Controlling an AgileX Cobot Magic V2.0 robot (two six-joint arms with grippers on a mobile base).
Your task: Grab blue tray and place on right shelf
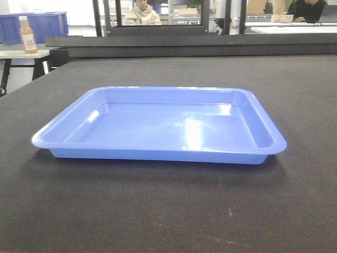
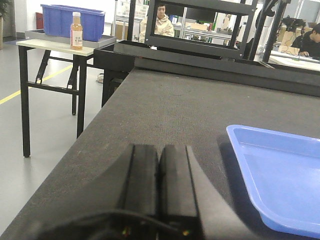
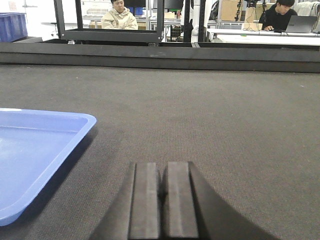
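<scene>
The black left hand point(image 2: 159, 152) is seen with its two flat fingers point(image 2: 142, 185) pressed together, nothing gripped, pointed forward and held low just left of the glossy periwinkle-blue plastic tray point(image 2: 280, 175). The black right hand point(image 3: 164, 167) is likewise closed and level, just right of that tray.

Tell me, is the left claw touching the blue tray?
Apart. The left wrist view shows a strip of dark mat between the shut left gripper and the blue tray.
</scene>
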